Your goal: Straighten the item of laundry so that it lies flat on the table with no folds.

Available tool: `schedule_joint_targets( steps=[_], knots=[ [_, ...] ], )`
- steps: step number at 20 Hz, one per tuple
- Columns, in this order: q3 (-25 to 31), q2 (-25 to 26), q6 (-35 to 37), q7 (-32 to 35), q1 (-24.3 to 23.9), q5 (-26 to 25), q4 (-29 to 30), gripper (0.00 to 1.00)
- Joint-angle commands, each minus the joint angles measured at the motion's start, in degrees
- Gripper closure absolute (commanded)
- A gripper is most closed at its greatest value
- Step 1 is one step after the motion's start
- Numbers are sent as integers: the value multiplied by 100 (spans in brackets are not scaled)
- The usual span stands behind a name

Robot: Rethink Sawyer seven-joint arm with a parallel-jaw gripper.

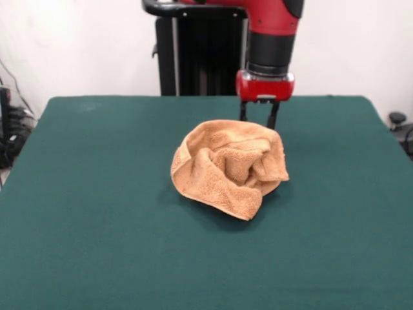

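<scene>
The orange-tan terry towel (229, 168) is lying crumpled in a heap near the middle of the green table (97, 245). The gripper (259, 123) is hovering just behind the heap's far right edge, fingers spread and holding nothing; the towel is sitting nearer and slightly left
</scene>
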Motion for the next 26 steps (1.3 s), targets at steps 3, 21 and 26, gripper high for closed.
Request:
schedule_joint_targets(
  steps=[3,21,26],
  knots=[
    [-115,-639,1538,915,407,591,-715,0],
    [108,-114,2345,726,226,503,-1902,0],
    [148,-25,2681,698,185,448,-2238,0]
  ],
)
